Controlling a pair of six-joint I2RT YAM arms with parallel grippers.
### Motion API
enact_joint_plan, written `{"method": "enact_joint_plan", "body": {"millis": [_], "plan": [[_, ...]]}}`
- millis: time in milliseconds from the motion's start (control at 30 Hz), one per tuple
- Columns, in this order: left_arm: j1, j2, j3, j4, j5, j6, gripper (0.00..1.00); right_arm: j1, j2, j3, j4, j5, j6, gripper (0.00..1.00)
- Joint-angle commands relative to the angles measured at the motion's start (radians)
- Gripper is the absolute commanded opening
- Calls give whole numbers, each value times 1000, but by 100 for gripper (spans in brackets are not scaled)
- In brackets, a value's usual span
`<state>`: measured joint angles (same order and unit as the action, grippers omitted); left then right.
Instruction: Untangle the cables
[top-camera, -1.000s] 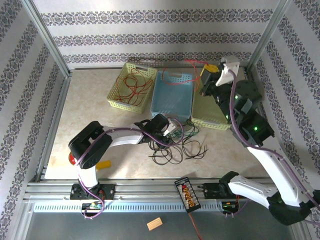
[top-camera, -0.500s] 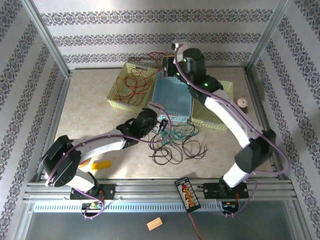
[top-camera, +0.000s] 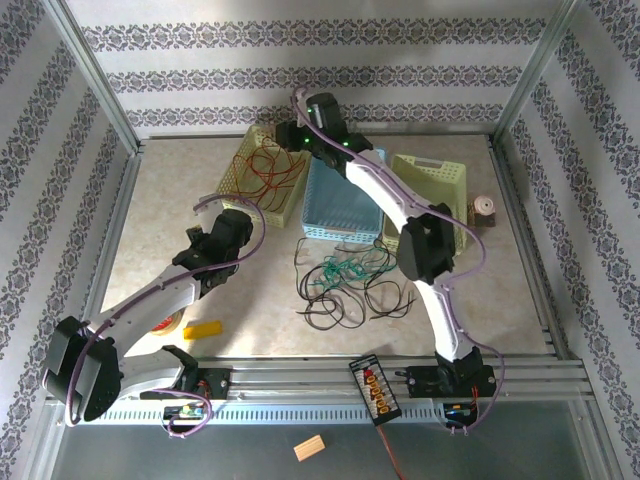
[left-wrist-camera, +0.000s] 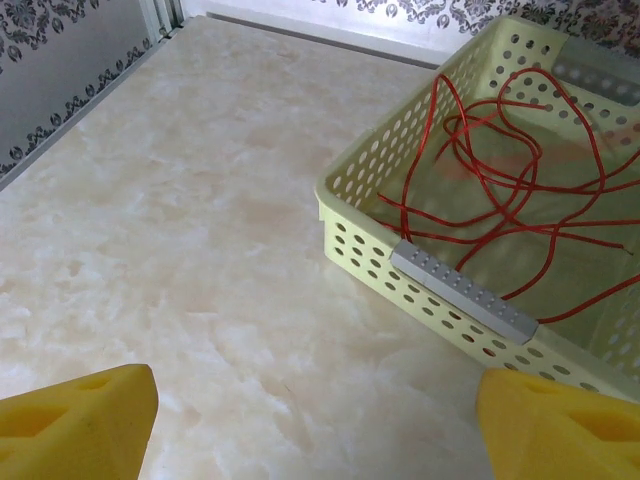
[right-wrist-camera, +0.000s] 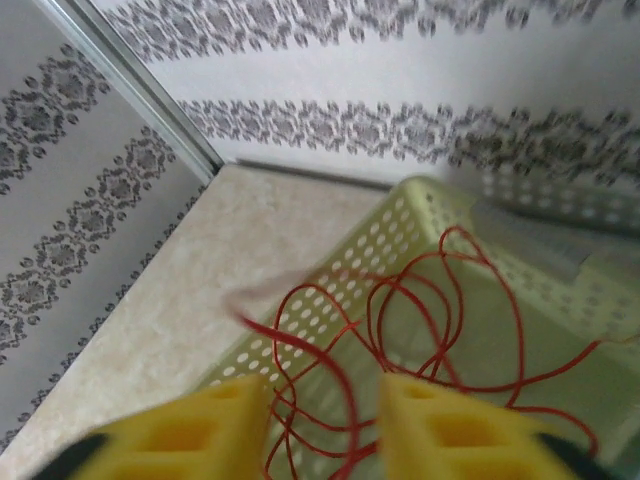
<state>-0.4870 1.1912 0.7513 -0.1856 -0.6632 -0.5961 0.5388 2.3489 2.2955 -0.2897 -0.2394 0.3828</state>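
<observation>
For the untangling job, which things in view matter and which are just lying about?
Job: red cables in the left yellow basket; green and black cables tangled on the table; blue basket and right yellow basket, probably for sorting.
Lying about: yellow block, spool, black box, wooden block.

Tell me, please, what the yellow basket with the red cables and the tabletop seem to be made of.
Yellow basket: probably moulded plastic, slightly glossy; its walls have even rows of round holes. Tabletop: smooth, matte, beige with marble-like veining; stone or printed laminate, the look leaves it open.
</observation>
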Motion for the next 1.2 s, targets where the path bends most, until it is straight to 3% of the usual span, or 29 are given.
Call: {"method": "enact_joint_plan", "body": {"millis": [0,133,300,400,633,833,967,1167], "plan": [[5,-7,19,-34,-6,-6,83,-6,30,91,-55,-58,53,52],[4,17,38,38,70,95,84,-10,-95,-56,-13,-5,15,58],[-2,95,76,144,424,259,83,-7,-374,-400,84,77,-46,59],[-55,165,106,175,620,335,83,-10,-557,-643,116,124,-56,59],[-214,344,208,143,880,463,82,-32,-966,-1209,113,265,48,59],[-292,486,355,63,950,577,75,-101,-1156,-1452,48,240,137,59],[-316,571,445,22,983,626,63,-107,-1203,-1507,-5,240,120,58],[-326,652,496,-26,952,650,56,-128,-1252,-1555,-24,228,141,58]]}}
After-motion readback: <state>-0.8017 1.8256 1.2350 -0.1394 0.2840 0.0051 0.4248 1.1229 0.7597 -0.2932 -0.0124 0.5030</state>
